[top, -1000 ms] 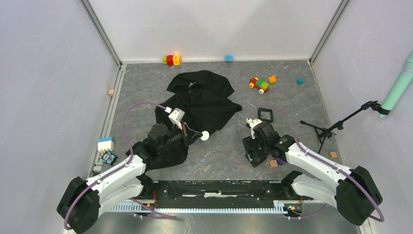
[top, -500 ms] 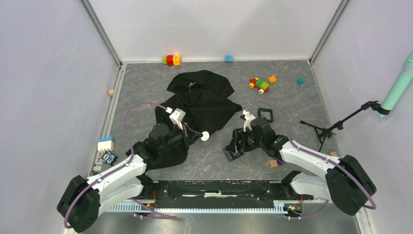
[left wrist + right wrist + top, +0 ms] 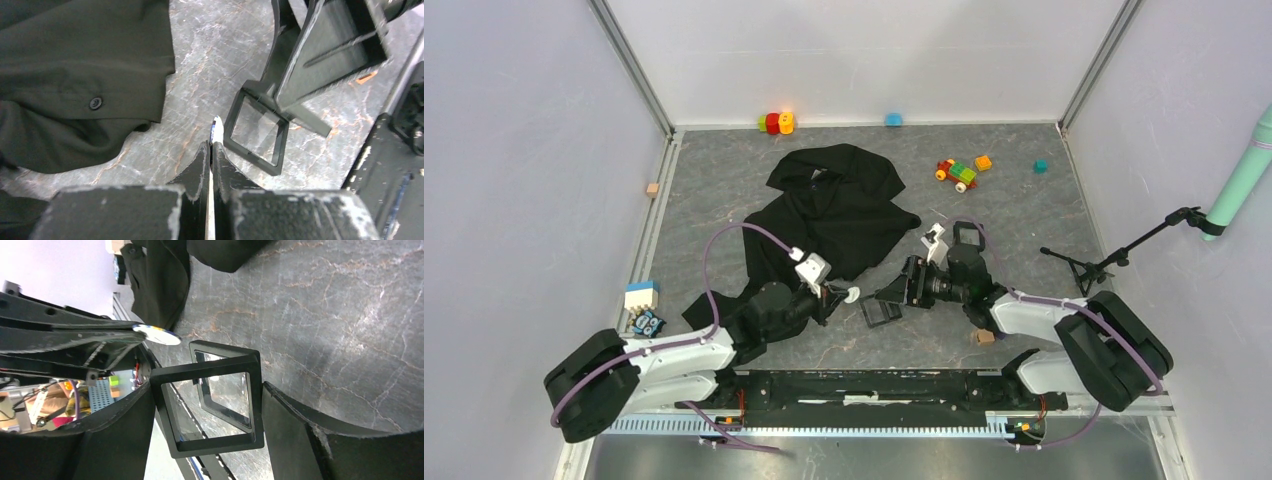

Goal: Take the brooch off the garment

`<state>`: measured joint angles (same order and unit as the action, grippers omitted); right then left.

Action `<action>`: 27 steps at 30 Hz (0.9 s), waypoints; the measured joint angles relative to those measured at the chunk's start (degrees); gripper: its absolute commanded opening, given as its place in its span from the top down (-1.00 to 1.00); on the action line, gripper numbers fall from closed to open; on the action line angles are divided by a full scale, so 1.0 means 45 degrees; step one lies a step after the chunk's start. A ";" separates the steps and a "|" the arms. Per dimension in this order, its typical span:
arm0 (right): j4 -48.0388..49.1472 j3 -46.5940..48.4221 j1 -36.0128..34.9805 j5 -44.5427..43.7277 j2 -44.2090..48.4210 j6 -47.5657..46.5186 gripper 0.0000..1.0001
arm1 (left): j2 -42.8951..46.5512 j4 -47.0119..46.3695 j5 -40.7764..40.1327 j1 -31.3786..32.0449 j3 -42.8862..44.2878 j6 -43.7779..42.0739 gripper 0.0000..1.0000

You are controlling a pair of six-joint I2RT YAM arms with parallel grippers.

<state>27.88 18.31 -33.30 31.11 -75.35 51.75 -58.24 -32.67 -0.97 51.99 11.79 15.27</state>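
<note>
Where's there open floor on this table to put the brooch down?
Bare stone: left of the garment toward the wooden cube, and the right strip between the toy bricks and the tripod stand. Crowded: the middle, where the left gripper, shut on the brooch, faces the right gripper holding the black square frame.

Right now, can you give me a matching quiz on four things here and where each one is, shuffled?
Things:
1 brooch
2 garment
3 black frame
4 brick car

Places:
A crumpled on the table
B clamped in the right gripper
C far side, right of centre
D pinched in the shut left gripper

Pairs: 1-D, 2-A, 3-B, 4-C.
</note>
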 measured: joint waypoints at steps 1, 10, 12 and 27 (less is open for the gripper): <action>0.0165 -0.0015 0.0073 0.0097 -0.0063 0.0097 -0.26 | -0.0005 -0.0287 -0.0209 0.0126 -0.0219 -0.0282 0.95; 0.1384 -0.0015 0.0209 0.1103 -0.0908 0.0588 -0.28 | -0.1394 -0.2657 -0.0806 0.1511 -0.0665 -0.3755 0.95; 0.1413 -0.0015 0.0209 0.1224 -0.1054 0.0578 -0.29 | -0.1428 -0.3011 -0.1064 0.1724 -0.0782 -0.4405 0.95; 0.0899 0.0724 0.0209 0.1831 -0.1817 0.0117 -0.26 | -0.0709 -0.4085 0.0573 0.1904 -0.1617 -0.7563 0.95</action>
<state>31.92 21.56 -32.36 39.35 -83.53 52.27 -61.43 -51.05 1.61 60.55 4.51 -18.76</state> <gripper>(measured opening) 0.758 0.040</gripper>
